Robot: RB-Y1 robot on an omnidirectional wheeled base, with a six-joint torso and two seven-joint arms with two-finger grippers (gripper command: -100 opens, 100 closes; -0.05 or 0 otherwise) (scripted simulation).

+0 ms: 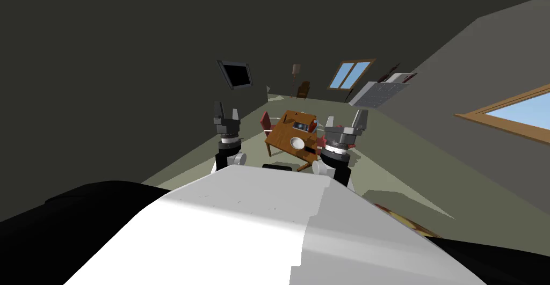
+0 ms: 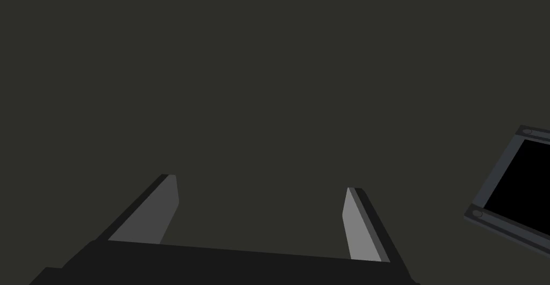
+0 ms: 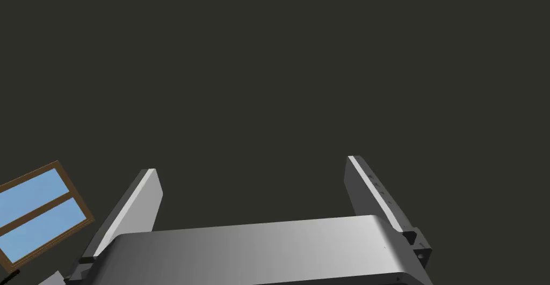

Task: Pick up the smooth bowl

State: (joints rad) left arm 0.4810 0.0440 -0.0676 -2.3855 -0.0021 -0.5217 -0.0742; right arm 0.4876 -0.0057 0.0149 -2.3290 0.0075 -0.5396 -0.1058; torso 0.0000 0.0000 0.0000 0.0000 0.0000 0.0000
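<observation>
The smooth bowl (image 1: 297, 143), round and white, sits near the front edge of a brown wooden table (image 1: 282, 134) some way ahead on the floor. Both arms are raised in front of me, well short of the table. In the head view my left gripper (image 1: 226, 111) stands left of the table and my right gripper (image 1: 346, 119) stands at its right end. The left gripper (image 2: 260, 182) is open with nothing between its fingers. The right gripper (image 3: 250, 163) is also open and empty.
Red chairs (image 1: 265, 122) stand around the table, and a dark boxy object (image 1: 301, 122) lies on its far half. A white cabinet (image 1: 377, 92) stands by the right wall. A patterned rug (image 1: 400, 220) lies at my right. Open floor leads to the table.
</observation>
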